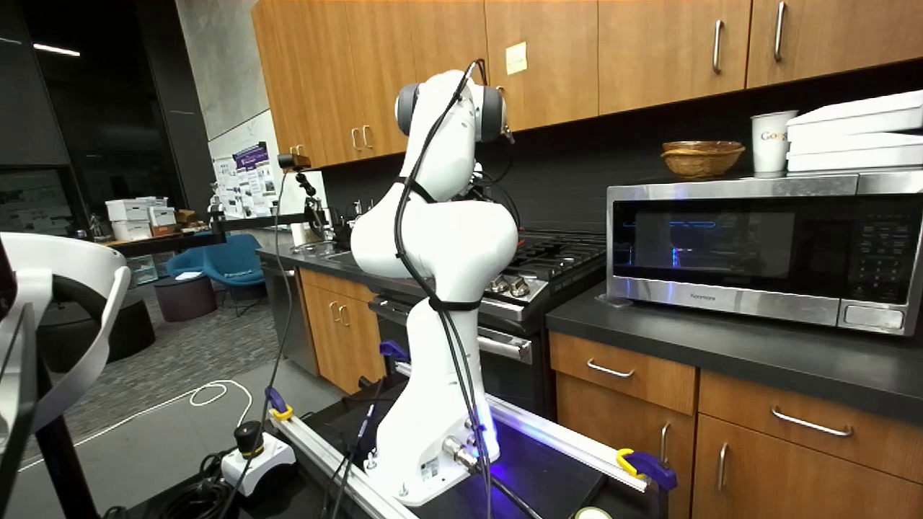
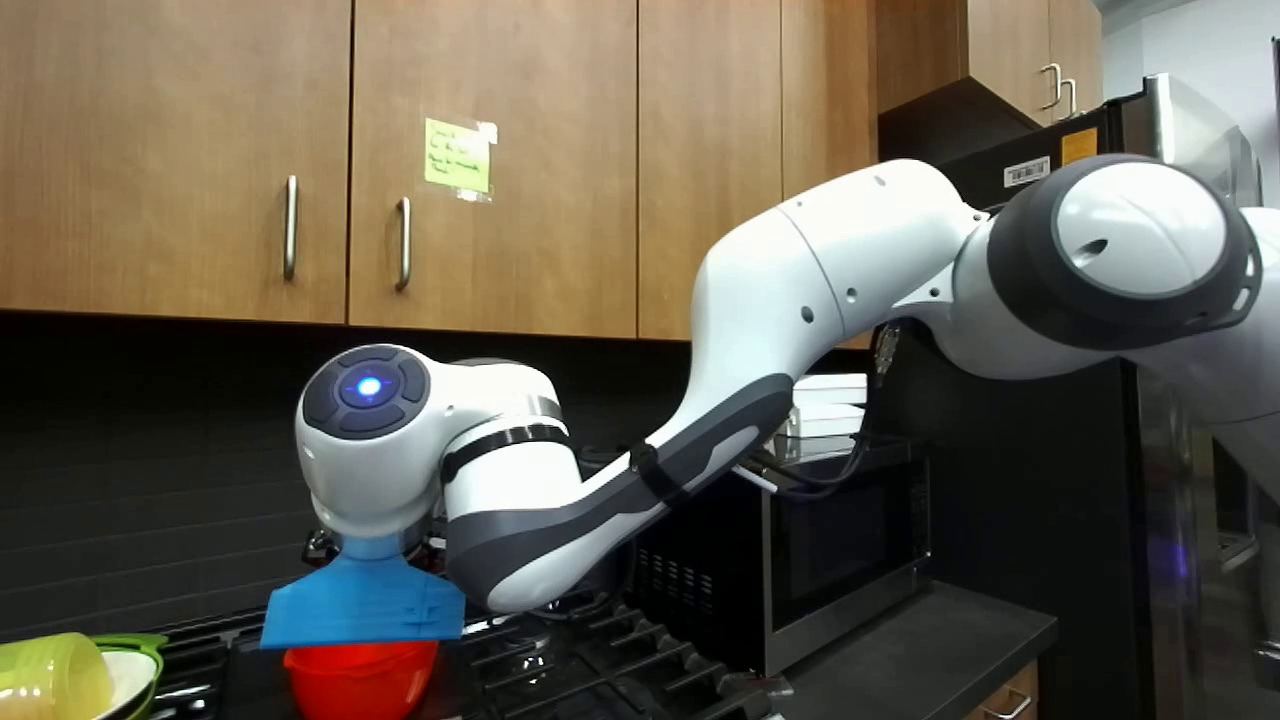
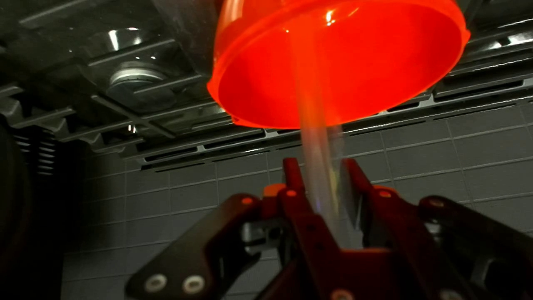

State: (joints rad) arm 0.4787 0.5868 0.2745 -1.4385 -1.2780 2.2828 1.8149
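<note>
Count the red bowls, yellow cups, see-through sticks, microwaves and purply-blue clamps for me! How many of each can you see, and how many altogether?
Red bowl: 1
Yellow cup: 1
See-through stick, in the gripper: 1
Microwave: 1
Purply-blue clamps: 3
Total: 7

In the wrist view, the clear stick [image 3: 314, 139] between the fingers [image 3: 308, 221] is blurred, and the top edge crops the red bowl [image 3: 379, 54]. In an exterior view, a blue flap [image 2: 363, 605] hides the fingers, and writing on the note [image 2: 457, 157] is illegibly small.
</note>
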